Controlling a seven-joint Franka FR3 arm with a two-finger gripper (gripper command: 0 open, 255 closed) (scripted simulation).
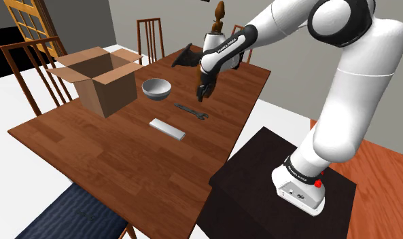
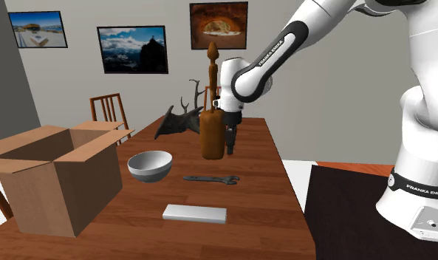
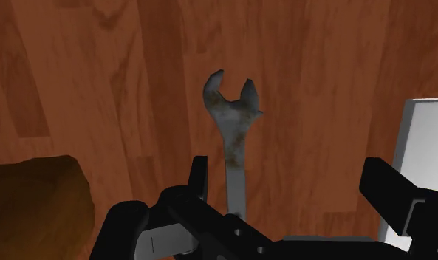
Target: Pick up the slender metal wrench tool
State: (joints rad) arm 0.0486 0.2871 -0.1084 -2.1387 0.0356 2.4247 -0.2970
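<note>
A slender grey wrench (image 1: 191,111) (image 2: 210,179) with rusty patches lies flat on the brown wooden table (image 1: 118,156). My black gripper (image 1: 204,95) (image 2: 230,142) hangs a little above it, pointing down. In the second exterior view a tall brown bottle (image 2: 213,133) partly covers the gripper. In the wrist view the wrench (image 3: 232,133) runs out from just beside one finger (image 3: 199,177), its open-jawed head pointing away, while the other finger (image 3: 387,188) stands far off. The gripper (image 3: 291,185) is open and touches nothing.
A grey bowl (image 1: 156,88) and an open cardboard box (image 1: 98,80) stand on the shoulder view's left of the wrench. A flat grey bar (image 1: 167,129) (image 3: 424,148) lies nearer the table's front. The brown bottle (image 1: 217,27) and a dark sculpture (image 1: 183,58) stand behind. Chairs surround the table.
</note>
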